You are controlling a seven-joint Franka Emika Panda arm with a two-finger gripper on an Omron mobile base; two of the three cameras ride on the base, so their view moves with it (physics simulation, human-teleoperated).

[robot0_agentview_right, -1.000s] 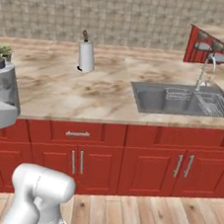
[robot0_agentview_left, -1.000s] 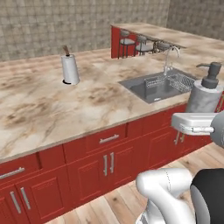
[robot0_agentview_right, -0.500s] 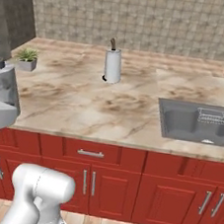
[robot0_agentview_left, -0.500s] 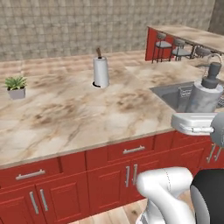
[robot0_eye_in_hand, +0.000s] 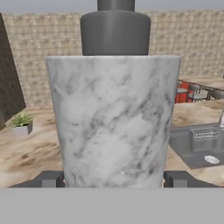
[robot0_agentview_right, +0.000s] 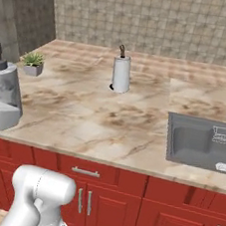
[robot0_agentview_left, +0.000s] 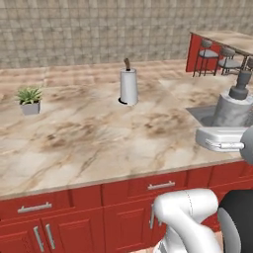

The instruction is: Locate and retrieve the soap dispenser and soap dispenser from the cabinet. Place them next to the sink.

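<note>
- The gripper (robot0_eye_in_hand: 113, 179) grasps the marbled dispenser (robot0_eye_in_hand: 114, 120); a dark fingertip (robot0_eye_in_hand: 51, 179) presses on each side of its base.
- The bottle stands upright in the grip, its dark grey pump (robot0_eye_in_hand: 115, 26) on top.
- In the left base view the dispenser (robot0_agentview_left: 232, 106) is held above the counter's (robot0_agentview_left: 89, 143) front edge, close to the sink (robot0_agentview_left: 203, 114).
- In the right base view the bottle (robot0_agentview_right: 2, 91) sits at the far left, well apart from the sink (robot0_agentview_right: 201, 143).
- A paper-towel roll (robot0_agentview_right: 121, 74) stands upright toward the back of the counter.
- A small potted plant (robot0_agentview_right: 34, 62) sits near the left wall.
- Red drawers (robot0_agentview_left: 74, 202) run below the counter.
- Stools (robot0_agentview_left: 217, 57) stand at a far red counter.
</note>
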